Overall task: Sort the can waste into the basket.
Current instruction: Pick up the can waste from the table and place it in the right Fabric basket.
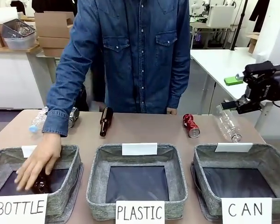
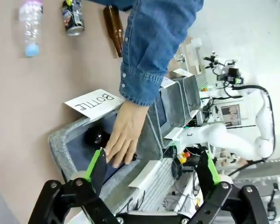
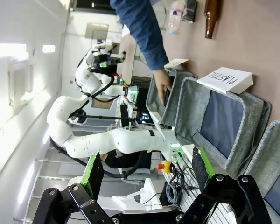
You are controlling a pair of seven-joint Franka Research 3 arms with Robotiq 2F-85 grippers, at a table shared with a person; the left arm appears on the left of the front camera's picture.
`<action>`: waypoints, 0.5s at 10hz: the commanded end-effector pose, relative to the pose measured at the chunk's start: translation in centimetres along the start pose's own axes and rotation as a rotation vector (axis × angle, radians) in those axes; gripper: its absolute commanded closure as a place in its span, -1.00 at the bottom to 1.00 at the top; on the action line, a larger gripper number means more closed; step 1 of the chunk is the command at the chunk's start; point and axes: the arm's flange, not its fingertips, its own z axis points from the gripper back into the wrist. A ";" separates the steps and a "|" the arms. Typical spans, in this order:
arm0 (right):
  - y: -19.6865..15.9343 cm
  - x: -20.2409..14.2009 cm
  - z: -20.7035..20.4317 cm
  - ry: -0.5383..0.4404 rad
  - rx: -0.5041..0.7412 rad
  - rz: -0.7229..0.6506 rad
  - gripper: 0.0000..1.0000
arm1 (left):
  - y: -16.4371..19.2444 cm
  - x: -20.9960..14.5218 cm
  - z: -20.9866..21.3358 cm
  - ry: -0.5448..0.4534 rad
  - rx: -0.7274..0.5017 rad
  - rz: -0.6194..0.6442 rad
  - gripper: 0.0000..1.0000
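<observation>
Can sorting not yet under way: on the brown worktop (image 1: 144,130), the square grey woven "CAN" basket (image 1: 261,148) sits empty at near right. The left gripper (image 2: 151,164) and right gripper (image 3: 147,165) hold nothing, jaws wide. The dented red can (image 1: 191,125), just behind the basket, looks the likeliest first pick. The black-and-silver can (image 2: 73,17) lies far left.

Left tool (image 2: 153,158), right tool (image 3: 146,156) — agape, seemingly aloft
</observation>
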 end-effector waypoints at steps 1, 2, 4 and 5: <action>0.0 0.2 -0.3 -0.014 0.024 0.028 -1.00 | 0.7 1.4 3.4 0.036 -0.144 -0.037 -1.00; 0.0 0.2 -0.3 -0.014 0.024 0.028 -1.00 | 1.0 0.9 6.6 -0.003 -0.239 -0.056 -1.00; 0.0 0.2 -0.3 -0.014 0.024 0.028 -1.00 | 1.2 -2.0 8.9 -0.066 -0.354 -0.127 -1.00; 0.0 0.2 -0.3 -0.014 0.024 0.028 -1.00 | 0.8 -2.2 6.7 -0.046 -0.311 -0.111 -1.00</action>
